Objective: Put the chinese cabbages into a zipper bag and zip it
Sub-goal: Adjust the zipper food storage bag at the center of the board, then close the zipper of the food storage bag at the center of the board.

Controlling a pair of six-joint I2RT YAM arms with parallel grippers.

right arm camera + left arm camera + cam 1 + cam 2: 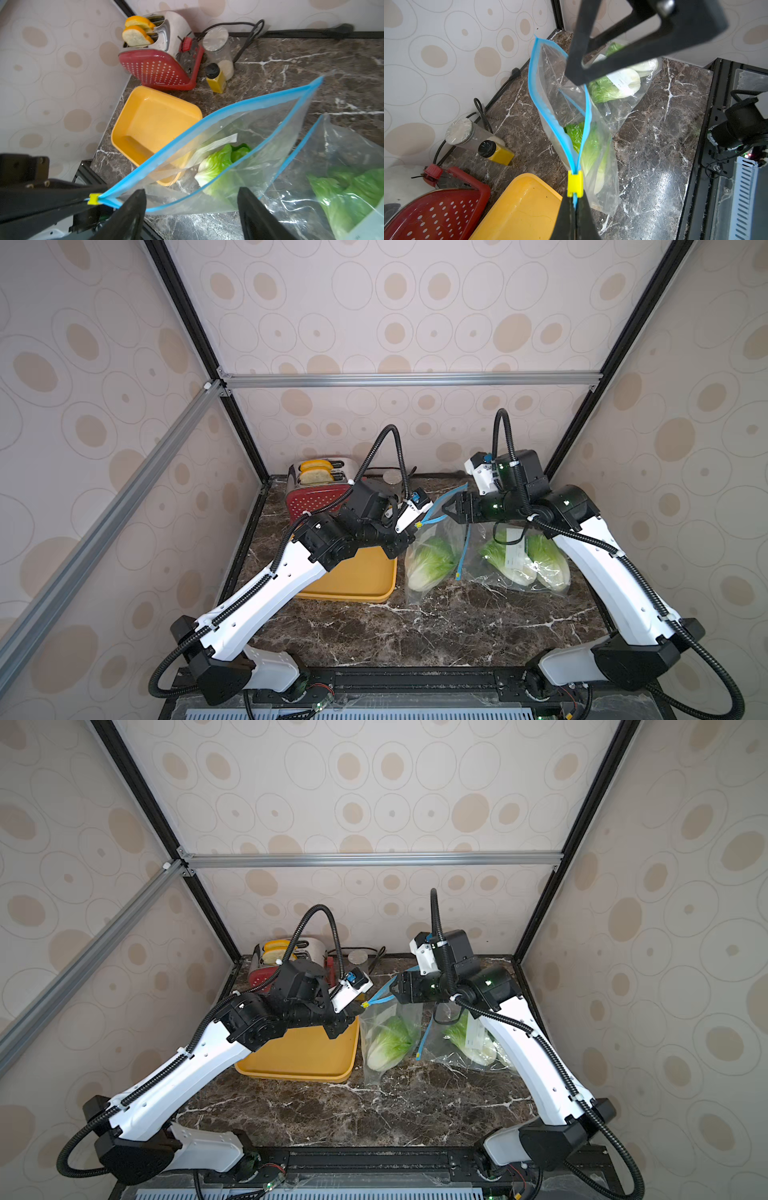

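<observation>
- Two hands work one bag. The left hand [574, 204] is clamped on the blue zip strip just behind the yellow slider [574, 184]. It holds that end of the bag [532, 83] up off the surface [457, 626].
- The right hand [191, 192] has its fingers wide apart at the bag's mouth. The near rim runs across the gap between them, and nothing is gripped.
- The mouth gapes from the slider to the far corner. The slider sits at the left hand's end, so no zipping is done yet.
- One cabbage [216, 166] lies low inside this bag, green top toward the mouth.
- Two more heads [505, 562] [548, 562] lie side by side in a second bag [336, 145] on the surface, just beside the first and under the right arm. It also has a blue strip, but I cannot tell whether it is zipped.
- A yellow tray [345, 596] sits beside the held bag on the left arm's side, with a toaster [320, 497] behind it.
- The step, as I judge it, falls between loading and sealing, with the bag held open and one head in.
- If all three heads must share a bag, the other two need to go in first.
- Otherwise the right hand should pinch the slider and draw it to the far corner. The left hand pins the strip meanwhile, and the lips must meet with the leaves clear of the track.
</observation>
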